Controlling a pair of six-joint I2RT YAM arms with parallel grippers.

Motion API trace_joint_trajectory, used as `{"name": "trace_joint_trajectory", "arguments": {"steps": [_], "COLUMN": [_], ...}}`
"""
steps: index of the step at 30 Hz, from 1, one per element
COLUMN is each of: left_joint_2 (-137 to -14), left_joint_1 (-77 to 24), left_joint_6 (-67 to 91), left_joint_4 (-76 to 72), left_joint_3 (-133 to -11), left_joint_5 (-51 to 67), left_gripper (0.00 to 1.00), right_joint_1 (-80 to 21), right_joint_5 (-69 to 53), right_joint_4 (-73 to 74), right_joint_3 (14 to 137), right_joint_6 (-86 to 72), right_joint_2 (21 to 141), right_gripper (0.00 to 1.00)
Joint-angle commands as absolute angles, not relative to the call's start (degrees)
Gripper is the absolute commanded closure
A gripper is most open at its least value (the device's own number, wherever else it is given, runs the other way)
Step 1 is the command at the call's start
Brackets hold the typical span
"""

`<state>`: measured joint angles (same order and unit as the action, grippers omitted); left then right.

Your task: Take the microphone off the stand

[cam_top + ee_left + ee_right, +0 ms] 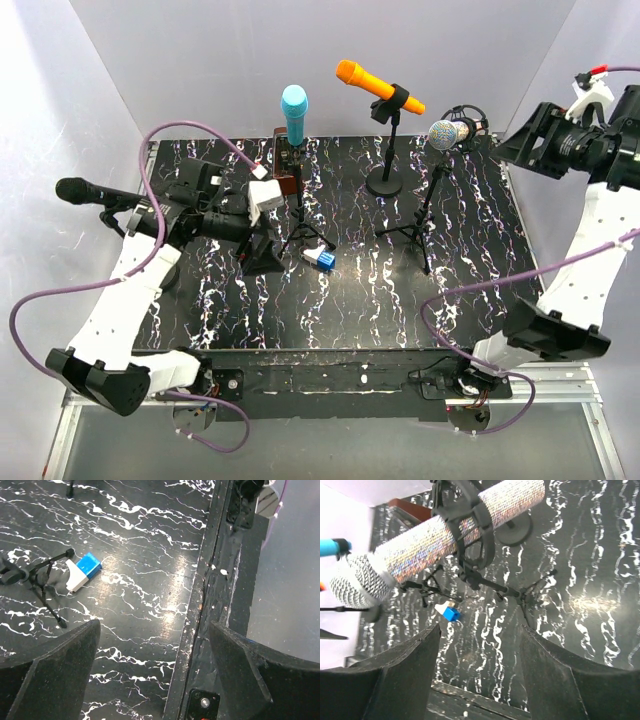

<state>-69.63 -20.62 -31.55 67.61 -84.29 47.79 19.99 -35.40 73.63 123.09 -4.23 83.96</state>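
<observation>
I'm hovering right hand (480, 630) spread wide beside glittery silver microphone (420, 545) sitting in its stand (485, 580); left hand (154, 629) also gaping wide.

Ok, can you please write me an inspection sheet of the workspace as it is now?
Surface: black marbled table, white veins.
Job's things: silver glitter microphone is clipped on its tripod stand.
Clutter: orange microphone and cyan microphone are on stands. The black microphone has its stand mostly hidden. A blue and white block lies flat. The brown box is at the back.
Grippers: left gripper open and empty over the table. Right gripper open, facing the glitter microphone, not touching.
Cables: purple cable loops over the left arm. A second purple cable runs by the right arm.
Surroundings: plain light walls.
</observation>
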Motion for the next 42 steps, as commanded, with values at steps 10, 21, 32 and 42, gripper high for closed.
{"name": "trace_joint_trajectory", "arguments": {"steps": [10, 21, 32, 42], "left_joint_2": [-68.5, -72.1, -72.9, -73.3], "left_joint_1": [-31.8, -32.4, -32.7, -33.0], "left_joint_6": [-24.9, -25.0, -26.0, -26.6], "left_joint_4": [54.2, 54.0, 54.3, 54.1], "left_joint_3": [-80.9, -84.5, -85.2, -86.0], "left_joint_5": [33.8, 31.2, 29.5, 30.1], "left_gripper": [0.10, 0.10, 0.10, 0.09], "right_joint_1": [23.0, 22.2, 18.9, 17.7], "right_joint_5": [-54.6, -55.6, -57.5, -55.7], "right_joint_4": [51.0, 46.4, 47.5, 48.9], "right_joint_3": [124.4, 125.4, 124.5, 123.7], "right_joint_6": [-17.6, -17.1, -14.8, -14.4], "right_joint_2": [93.0, 98.7, 99.5, 98.4], "right_gripper": [0.40, 0.50, 0.51, 0.86]}}
